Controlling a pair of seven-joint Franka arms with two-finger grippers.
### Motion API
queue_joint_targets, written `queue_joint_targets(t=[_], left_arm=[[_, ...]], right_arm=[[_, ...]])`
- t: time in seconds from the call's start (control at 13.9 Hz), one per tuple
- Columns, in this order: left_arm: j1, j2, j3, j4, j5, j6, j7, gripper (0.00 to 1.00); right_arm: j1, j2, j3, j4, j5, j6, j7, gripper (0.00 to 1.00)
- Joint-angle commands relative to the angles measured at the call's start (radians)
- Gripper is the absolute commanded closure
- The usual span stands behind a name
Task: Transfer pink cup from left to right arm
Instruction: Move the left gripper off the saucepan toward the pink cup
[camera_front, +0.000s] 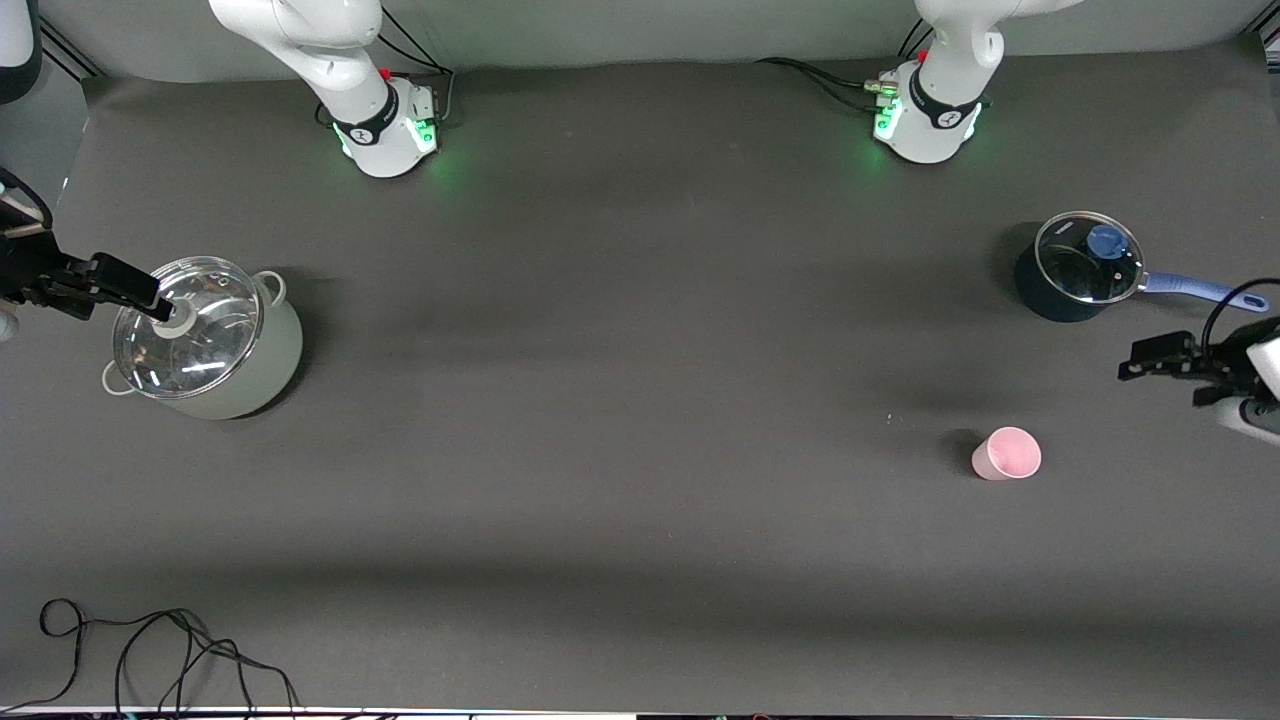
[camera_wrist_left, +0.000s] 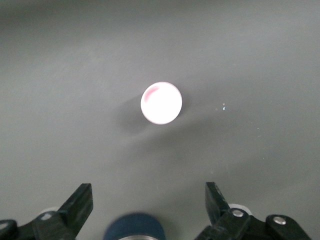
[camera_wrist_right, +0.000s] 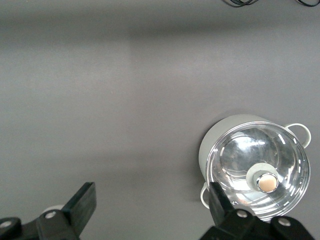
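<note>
The left gripper (camera_front: 1135, 364) hangs at the right edge of the front view, its black fingers (camera_wrist_left: 80, 202) spread wide and holding nothing, poised in the air over bare table between the blue saucepan and the cup. The pink cup (camera_front: 1007, 453) stands upright on the dark table (camera_front: 640, 400) in the lower right of that frame, apart from the gripper and nearer the front camera than the blue saucepan (camera_front: 1082, 268). In the left wrist view the cup (camera_wrist_left: 161, 102) shows as a pale round mouth seen from above, centred in the frame, with the two fingertips well short of it. The saucepan, glass-lidded with a blue handle, sits in the upper right of the front view. At the left edge of that frame the right gripper (camera_front: 160, 305), likewise fully open and empty, hangs over the glass lid of a pale stockpot (camera_front: 210, 335); its wrist view shows the stockpot (camera_wrist_right: 255, 170) at lower right. Loose black cable (camera_front: 150, 650) lies in the lower left corner.
</note>
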Motion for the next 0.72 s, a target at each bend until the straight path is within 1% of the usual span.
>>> queue_joint_targets(t=[0.0, 0.14, 0.29, 0.43, 0.65], left_arm=[[0.069, 0.110, -0.006, 0.094, -0.103, -0.004, 0.252, 0.00], [0.120, 0.161, -0.004, 0.096, -0.218, 0.033, 0.472, 0.00], [0.154, 0.213, -0.004, 0.088, -0.280, 0.067, 0.609, 0.00], [0.178, 0.261, -0.004, 0.085, -0.370, 0.065, 0.741, 0.00], [0.230, 0.289, -0.006, 0.053, -0.452, 0.056, 0.922, 0.00]], right_arm=[[-0.011, 0.009, 0.005, 0.019, 0.007, -0.014, -0.016, 0.00], [-0.011, 0.009, 0.005, 0.019, 0.007, -0.014, -0.016, 0.00], [-0.011, 0.009, 0.005, 0.019, 0.007, -0.014, -0.016, 0.00], [-0.011, 0.009, 0.005, 0.019, 0.007, -0.014, -0.016, 0.00], [-0.013, 0.009, 0.005, 0.019, 0.007, -0.014, -0.017, 0.00]])
